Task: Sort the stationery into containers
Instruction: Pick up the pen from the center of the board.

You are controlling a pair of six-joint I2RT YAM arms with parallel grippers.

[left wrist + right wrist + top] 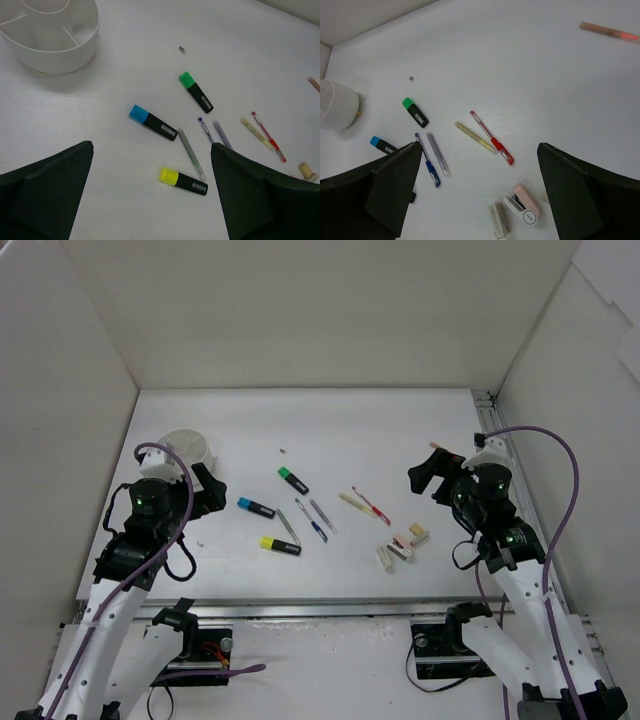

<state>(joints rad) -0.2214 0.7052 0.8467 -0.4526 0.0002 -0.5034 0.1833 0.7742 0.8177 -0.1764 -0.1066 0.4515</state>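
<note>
White divided tub (190, 448) sits far left on the surface (400, 430) by the left tool (208, 488), highlighters (256, 507), pens (318, 518), sticks (365, 505) and erasers (400, 548) scattered mid-surface, both it and the right tool (428, 478) spread wide, empty.

The left arm (148, 508) hides the near side of the white tub (196, 446).

A robotics lab test cell is suggested. A white table (380, 430) is enclosed on three sides by plain white panels (300, 310). A left arm (125, 565) and a right arm (520, 570), trailed by purple cables (530, 428), are seen mounted side by side at its near edge.
</note>
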